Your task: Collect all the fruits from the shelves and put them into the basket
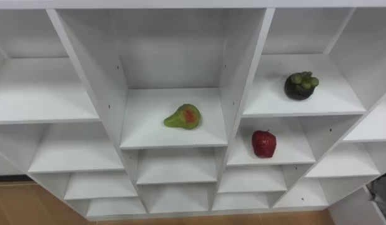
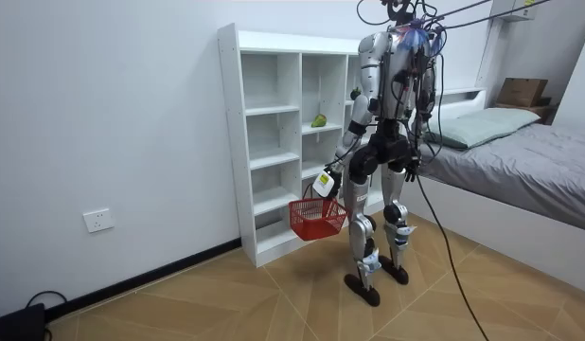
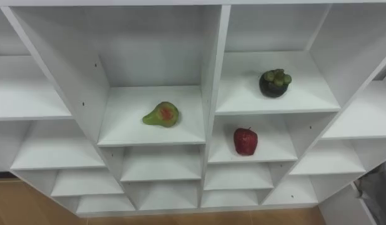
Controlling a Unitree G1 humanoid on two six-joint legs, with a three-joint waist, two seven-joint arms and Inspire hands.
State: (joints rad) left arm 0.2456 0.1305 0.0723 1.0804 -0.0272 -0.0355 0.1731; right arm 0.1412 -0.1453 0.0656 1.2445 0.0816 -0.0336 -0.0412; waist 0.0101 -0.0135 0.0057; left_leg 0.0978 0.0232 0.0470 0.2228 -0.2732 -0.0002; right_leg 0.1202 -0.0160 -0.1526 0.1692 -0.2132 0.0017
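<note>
The robot is seen standing in front of a white closet with three fruits left inside.
In the room view the closet is set against the wall, and a bed is seen behind the robot, at the room view's right. A red basket is held low beside the robot's leg, close to the closet, and nothing can be seen in it. Its handle is gripped by the left hand. The right hand is seen down by the hip, and it is open. In the eye views a green pear is laid on its side on the middle shelf. A dark fruit with a green top is set on the shelf to the right of it. A red fruit is set one shelf lower, under the dark fruit.
</note>
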